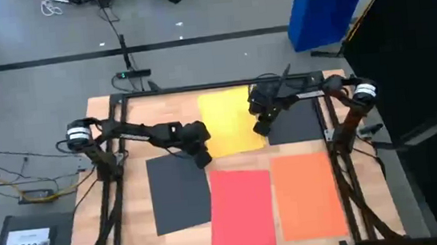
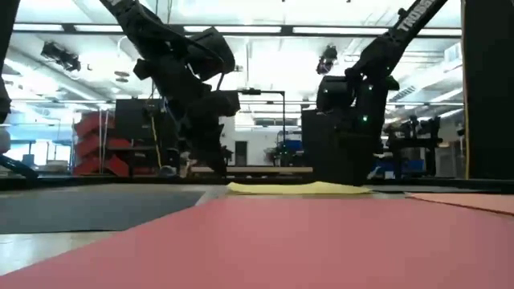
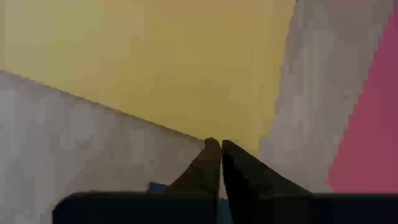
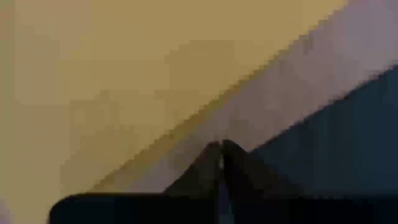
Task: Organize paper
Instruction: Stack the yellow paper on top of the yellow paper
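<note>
Yellow paper (image 1: pixel 230 120) lay at the back of the table (image 1: pixel 145 234), with both arms at its near corners. The left gripper (image 1: pixel 202 158) had its fingers pressed together at one corner, holding nothing. The right gripper (image 1: pixel 261 128) was closed too, by the other corner. The dark sheet (image 1: pixel 179 192), red sheet (image 1: pixel 241 210) and orange sheet (image 1: pixel 307 193) lay apart in front. It looked like the arms were starting on the yellow one. Next they would likely need to push or slide it toward the others.

Two dark arms flank the yellow paper (image 2: pixel 297 188) beyond red paper (image 2: pixel 321 241).
</note>
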